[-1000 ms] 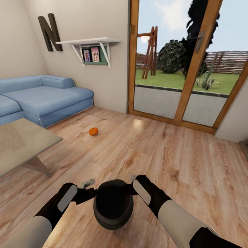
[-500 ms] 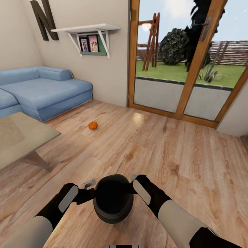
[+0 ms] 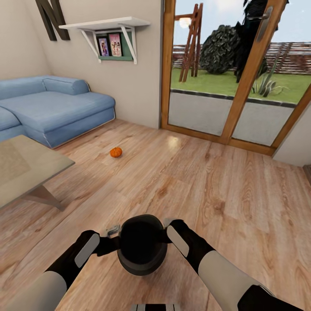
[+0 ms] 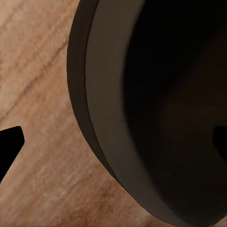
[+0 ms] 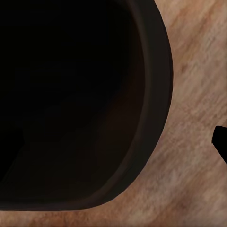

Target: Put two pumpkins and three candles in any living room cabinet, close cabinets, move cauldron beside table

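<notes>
The black cauldron point(image 3: 142, 247) stands on the wooden floor in front of me, mouth up. My left gripper point(image 3: 113, 235) is at its rim on one side and my right gripper point(image 3: 166, 228) is at the opposite side, both open. In the left wrist view the cauldron's rim point(image 4: 111, 118) runs between the dark fingertips point(image 4: 9, 146). The right wrist view looks into the cauldron's dark mouth point(image 5: 80, 94). One orange pumpkin point(image 3: 115, 152) lies on the floor ahead to the left. The pale table point(image 3: 26, 170) stands at the left edge. The cabinet and candles are out of view.
A blue sofa point(image 3: 56, 108) fills the far left corner behind the table. A wall shelf point(image 3: 108, 26) hangs above it. Wood-framed glass doors point(image 3: 224, 86) to a garden span the far wall. Open floor lies between me and the pumpkin.
The whole view has shifted as the camera moved: the sofa, shelf and pumpkin now sit a little higher in the picture. The cauldron stays unheld between both grippers.
</notes>
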Robot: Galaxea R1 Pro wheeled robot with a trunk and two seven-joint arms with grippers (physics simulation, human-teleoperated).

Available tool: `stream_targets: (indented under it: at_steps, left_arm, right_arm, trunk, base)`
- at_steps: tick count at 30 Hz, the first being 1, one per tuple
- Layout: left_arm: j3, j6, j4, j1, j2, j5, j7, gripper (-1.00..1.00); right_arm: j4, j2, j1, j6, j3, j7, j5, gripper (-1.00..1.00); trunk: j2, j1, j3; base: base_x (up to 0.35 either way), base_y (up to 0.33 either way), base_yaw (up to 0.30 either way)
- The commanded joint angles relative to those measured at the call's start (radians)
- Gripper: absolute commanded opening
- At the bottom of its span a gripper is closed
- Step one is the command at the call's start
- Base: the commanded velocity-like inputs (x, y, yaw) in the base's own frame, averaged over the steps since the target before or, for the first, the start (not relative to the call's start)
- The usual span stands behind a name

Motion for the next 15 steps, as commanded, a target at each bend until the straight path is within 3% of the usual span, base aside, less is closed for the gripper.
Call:
stream_targets:
  at_steps: [1, 9, 15]
  left_arm:
    - [-0.007, -0.003, -0.002, -0.001, 0.001, 0.011, 0.009, 1.00]
    - [-0.017, -0.035, -0.001, -0.001, 0.000, 0.013, 0.009, 1.00]
    - [-0.028, -0.037, -0.001, -0.001, 0.000, 0.013, 0.009, 1.00]
  right_arm:
    - [-0.001, 0.000, -0.001, 0.002, 0.003, -0.009, -0.009, 1.00]
    - [-0.001, 0.000, -0.001, 0.001, 0.003, -0.009, -0.009, 1.00]
    - [-0.001, 0.000, -0.001, 0.001, 0.003, -0.009, -0.009, 1.00]
  trunk:
    - [-0.001, 0.000, -0.005]
    - [-0.001, 0.000, -0.005]
    - [-0.002, 0.003, -0.028]
  base:
    - [0.000, 0.000, 0.000]
    - [0.000, 0.000, 0.000]
    - [0.000, 0.000, 0.000]
